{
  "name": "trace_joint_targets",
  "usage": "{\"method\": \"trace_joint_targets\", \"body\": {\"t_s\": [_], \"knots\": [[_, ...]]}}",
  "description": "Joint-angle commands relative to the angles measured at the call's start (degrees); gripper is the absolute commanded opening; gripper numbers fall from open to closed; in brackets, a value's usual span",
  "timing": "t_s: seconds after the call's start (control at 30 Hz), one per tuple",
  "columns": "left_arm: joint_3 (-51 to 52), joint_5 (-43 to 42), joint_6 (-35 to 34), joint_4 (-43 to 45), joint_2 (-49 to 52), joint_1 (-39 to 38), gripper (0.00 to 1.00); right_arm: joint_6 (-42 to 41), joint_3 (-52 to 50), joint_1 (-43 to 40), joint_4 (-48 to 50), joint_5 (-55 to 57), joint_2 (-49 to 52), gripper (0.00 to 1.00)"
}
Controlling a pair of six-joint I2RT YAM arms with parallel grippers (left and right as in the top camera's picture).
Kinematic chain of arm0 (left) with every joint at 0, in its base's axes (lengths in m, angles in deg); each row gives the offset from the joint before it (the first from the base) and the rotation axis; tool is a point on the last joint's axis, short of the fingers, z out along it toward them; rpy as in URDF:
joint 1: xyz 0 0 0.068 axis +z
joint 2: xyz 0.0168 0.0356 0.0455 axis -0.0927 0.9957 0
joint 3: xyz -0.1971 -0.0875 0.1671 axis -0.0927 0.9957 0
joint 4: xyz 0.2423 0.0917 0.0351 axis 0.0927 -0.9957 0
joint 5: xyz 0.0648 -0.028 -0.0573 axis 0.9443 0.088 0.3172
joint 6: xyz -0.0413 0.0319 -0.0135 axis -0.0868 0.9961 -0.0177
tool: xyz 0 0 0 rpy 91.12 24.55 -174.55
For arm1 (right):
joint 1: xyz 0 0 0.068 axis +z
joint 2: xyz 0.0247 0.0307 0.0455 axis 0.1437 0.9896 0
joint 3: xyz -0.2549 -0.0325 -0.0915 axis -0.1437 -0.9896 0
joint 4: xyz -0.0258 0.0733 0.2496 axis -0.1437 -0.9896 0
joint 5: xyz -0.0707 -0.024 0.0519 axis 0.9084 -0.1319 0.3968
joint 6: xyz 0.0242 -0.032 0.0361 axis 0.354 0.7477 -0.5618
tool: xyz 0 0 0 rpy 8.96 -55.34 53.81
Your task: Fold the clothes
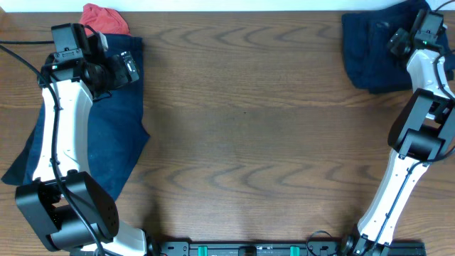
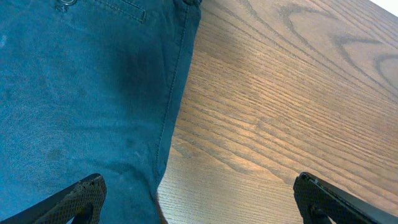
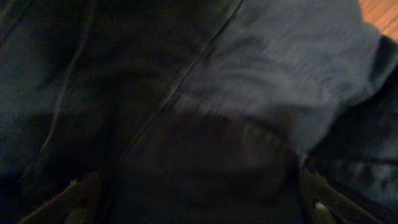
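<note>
The left gripper (image 2: 198, 202) hovers with its fingers spread wide. A flat navy garment (image 2: 81, 93) lies under one finger, its seamed edge running between them, and bare table (image 2: 280, 93) lies under the other. The right gripper (image 3: 199, 202), likewise spread, hangs close over a crumpled dark pile (image 3: 205, 112).

The left gripper (image 2: 200, 198), fingers (image 2: 81, 196) spread wide, hangs over blue trousers (image 2: 81, 93) and a wooden table (image 2: 292, 106). The trousers' stitched edge runs between the jaws, cloth beneath one finger, bare wood beneath the other.

No readable text, labels or numbers anywhere.
</note>
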Motion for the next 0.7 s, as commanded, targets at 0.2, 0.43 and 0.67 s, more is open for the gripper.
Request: {"method": "trace_joint_targets", "body": {"t_s": [0.2,0.43,0.67], "knots": [[0.2,0.5,0.5,0.0,0.8,0.0,0.98,3.7,-1.4,4.7,-7.2,-4.5,-18.3,0.99],[0.2,0.5,0.5,0.0,0.8,0.0,0.98,8.2,-1.4,7.6,-11.7,-6.6,-29.7,0.99],[0.2,0.5,0.5,0.0,0.8,0.0,0.98,12.9,-1.4,13.3,-20.1,-15.1,-39.3,0.99]]}}
